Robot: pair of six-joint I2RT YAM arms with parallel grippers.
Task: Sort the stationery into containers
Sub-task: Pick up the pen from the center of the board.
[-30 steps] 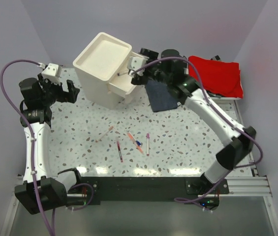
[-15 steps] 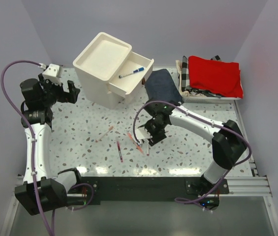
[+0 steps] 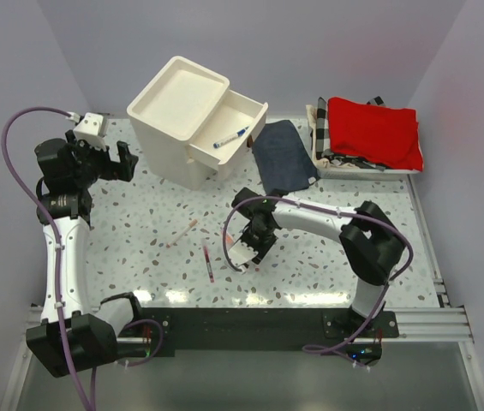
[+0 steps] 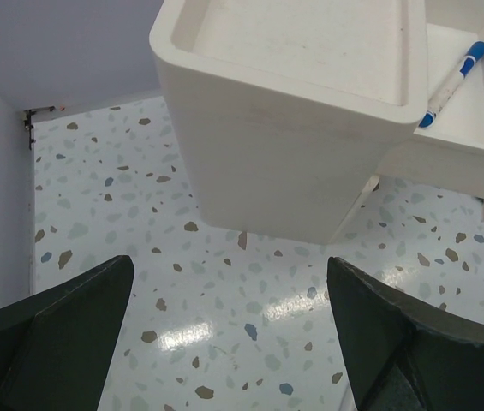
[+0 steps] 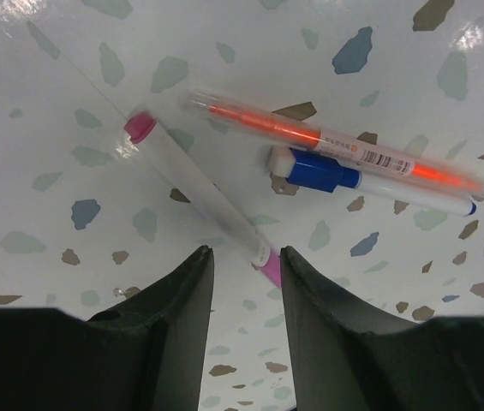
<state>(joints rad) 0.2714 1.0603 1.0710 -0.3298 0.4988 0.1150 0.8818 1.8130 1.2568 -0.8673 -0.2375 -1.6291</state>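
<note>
Hanging low over the speckled table [image 3: 139,214], the right gripper [image 5: 243,265] straddles the pink end of a clear pink-capped pen [image 5: 199,188]. Its jaws stand narrow, with a sliver of daylight on either side of the barrel, so nothing is pinched. Just beyond that pen lie an orange-red pen [image 5: 336,144] and a blue-capped marker [image 5: 327,174], side by side and touching. Two more pens rest apart to the left (both in the overhead view only): a pale pen [image 3: 182,233] and a red pen [image 3: 208,262].

The left gripper [image 4: 229,282] hovers with fingers spread wide and empty beside the cream drawer unit [image 4: 284,163]. The unit's top drawer [image 3: 254,116] is pulled out, and a blue-tipped white pen [image 3: 230,137] lies slantwise inside it. A dark blue cloth [image 3: 284,156] lies right of the unit, and a red cloth [image 3: 374,130] sits in a checkered basket [image 3: 320,141].
</note>
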